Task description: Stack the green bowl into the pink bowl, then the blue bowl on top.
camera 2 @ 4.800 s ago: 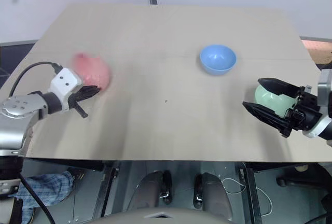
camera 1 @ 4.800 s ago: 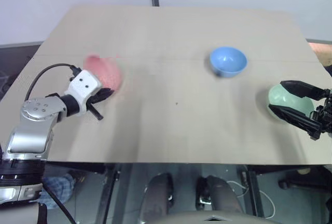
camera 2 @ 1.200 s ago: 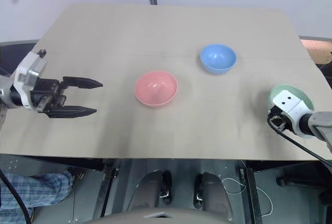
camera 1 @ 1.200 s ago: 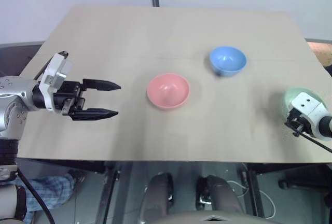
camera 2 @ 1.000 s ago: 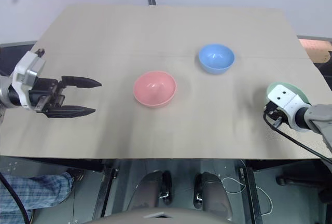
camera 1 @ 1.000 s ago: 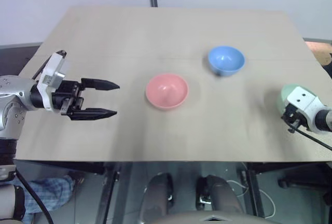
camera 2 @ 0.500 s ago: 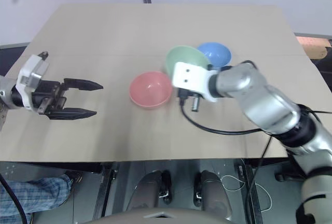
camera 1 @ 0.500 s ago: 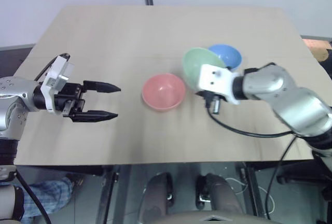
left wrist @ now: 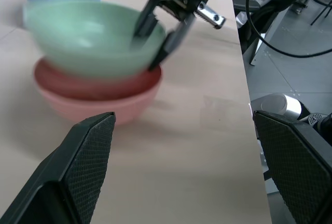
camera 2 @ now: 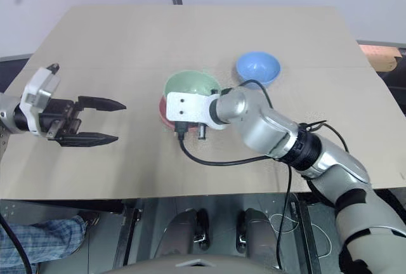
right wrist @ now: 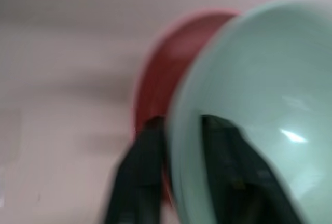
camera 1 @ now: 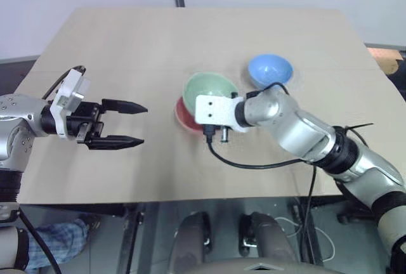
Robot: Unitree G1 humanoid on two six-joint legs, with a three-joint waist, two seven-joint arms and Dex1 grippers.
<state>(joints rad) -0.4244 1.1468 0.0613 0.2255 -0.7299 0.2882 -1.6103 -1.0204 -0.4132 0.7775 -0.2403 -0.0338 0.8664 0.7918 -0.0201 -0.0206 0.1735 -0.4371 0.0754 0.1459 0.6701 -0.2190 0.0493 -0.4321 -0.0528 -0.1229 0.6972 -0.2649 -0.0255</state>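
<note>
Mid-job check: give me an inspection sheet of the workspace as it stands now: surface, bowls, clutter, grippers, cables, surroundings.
Surface: tan table, flat, unmarked.
Job's things: green bowl sits tilted in the pink bowl, not yet level; blue bowl stands alone, upright, farther back and to the right.
Clutter: nothing seen.
Grippers: right gripper has one finger inside and one outside the green bowl's rim; whether it is gripping or letting go cannot be told. Left gripper open, holding nothing, off to the left of the stack.
Cables: black cable loops from the right wrist over the table.
Surroundings: grey floor beside the table.
</note>
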